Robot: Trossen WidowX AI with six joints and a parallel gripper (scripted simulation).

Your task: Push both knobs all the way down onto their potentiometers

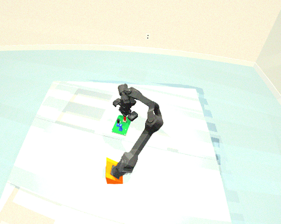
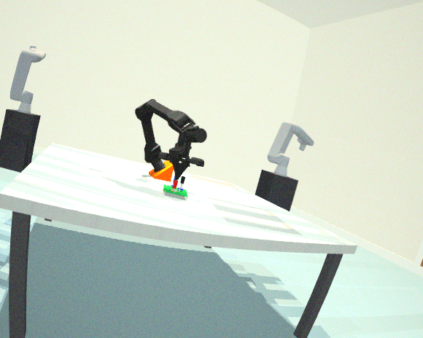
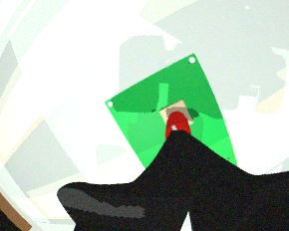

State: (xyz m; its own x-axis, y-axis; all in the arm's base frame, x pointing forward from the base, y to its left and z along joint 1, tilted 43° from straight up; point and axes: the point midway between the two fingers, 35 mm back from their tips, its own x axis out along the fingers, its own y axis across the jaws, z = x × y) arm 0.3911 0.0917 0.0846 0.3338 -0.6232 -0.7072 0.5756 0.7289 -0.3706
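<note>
The green circuit board [image 1: 115, 130] [image 2: 168, 189] [image 3: 149, 95] stands on the table. A red knob [image 1: 124, 118] [image 2: 175, 184] [image 3: 177, 121] is upright over a pale potentiometer [image 1: 124, 121] [image 3: 170, 111] near one end of the board. A black knob [image 1: 118, 121] [image 2: 183, 180] stands beside it, with a light gap of shaft below it in the exterior view; the wrist view does not show it. My gripper [image 1: 125, 115] [image 2: 176, 179] [image 3: 176, 135] is shut and empty, its tips right at the top of the red knob. Whether they touch is hard to tell.
Small blue parts [image 1: 120, 128] sit on the board near the black knob. The orange arm base [image 1: 114, 181] [image 2: 163, 173] stands on the table [image 1: 68, 156] [image 2: 127, 204]. Two grey arms on dark pedestals [image 2: 18, 138] [image 2: 276, 187] stand beyond the table.
</note>
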